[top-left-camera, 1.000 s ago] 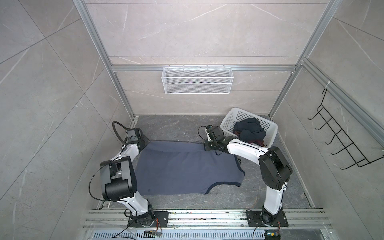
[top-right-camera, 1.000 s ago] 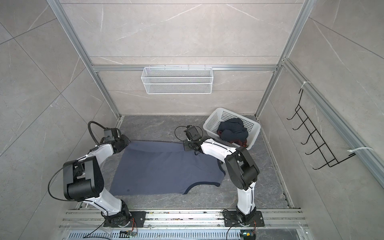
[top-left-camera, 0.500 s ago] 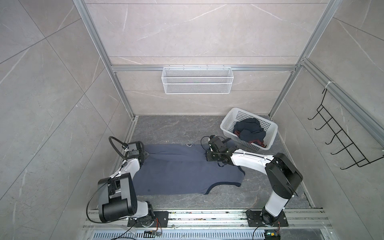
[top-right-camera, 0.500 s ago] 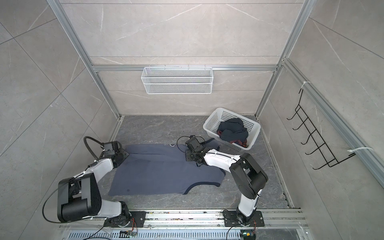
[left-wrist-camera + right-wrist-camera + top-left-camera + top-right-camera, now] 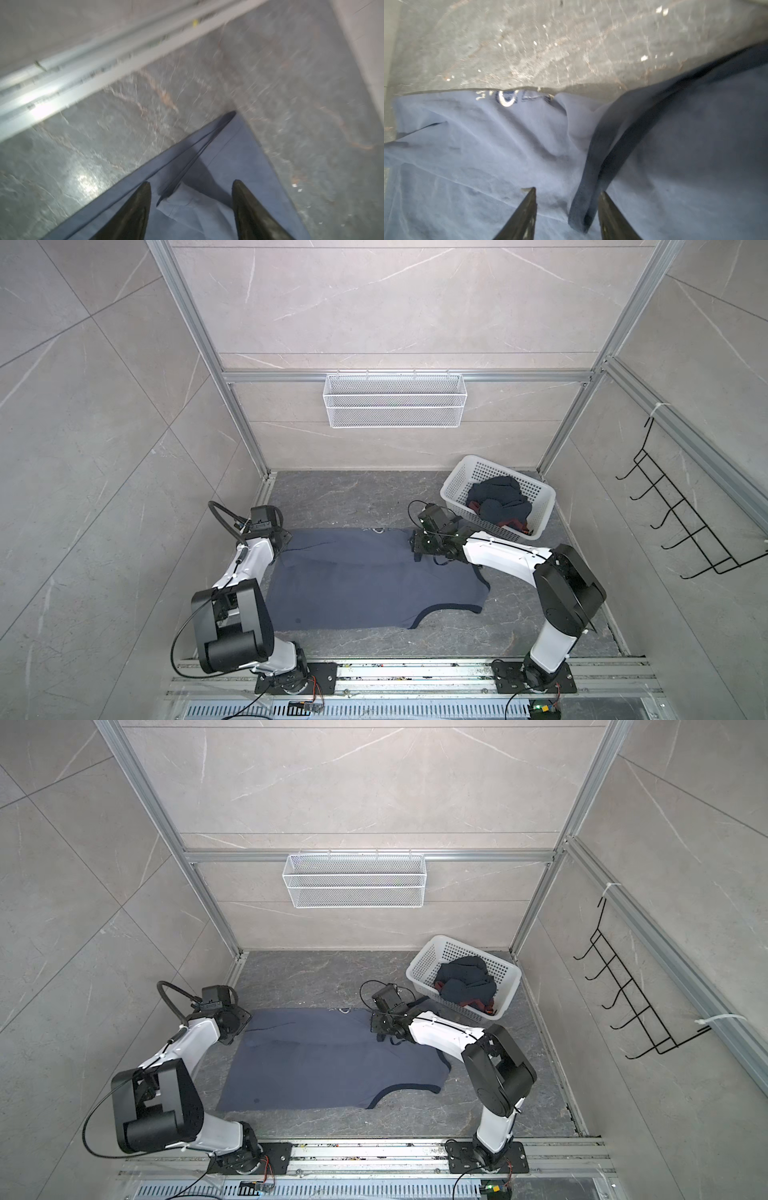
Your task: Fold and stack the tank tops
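1. Firstly, containers: bunched in a heap inside the white basket (image 5: 486,522) at the far right of the tabletop (image 5: 332,497), the dark navy tank top (image 5: 498,502), with maroon trim showing against the near wall (same in both top views).
2. Hung on the back-wall rail, well apart from everything below: a wire mesh basket (image 5: 395,406).
3. Spread flat on the tabletop between the two arms, outside the white basket and near it: the slate-blue tank top (image 5: 365,580), with white lettering (image 5: 506,98) peeking out along the far edge.
4. Left tool (image 5: 191,182): low over the far left corner of the slate-blue tank top, jaws parted, gripping nothing.
5. Right tool (image 5: 566,190): low over the far right corner, jaws parted, with a dark trim strap (image 5: 602,166) lying loose beside one finger, not pinched.
6. Against a second ago: clamped shut then on those same two far corners, let go now; slate-blue tank top in much the same spot; basket load unchanged.
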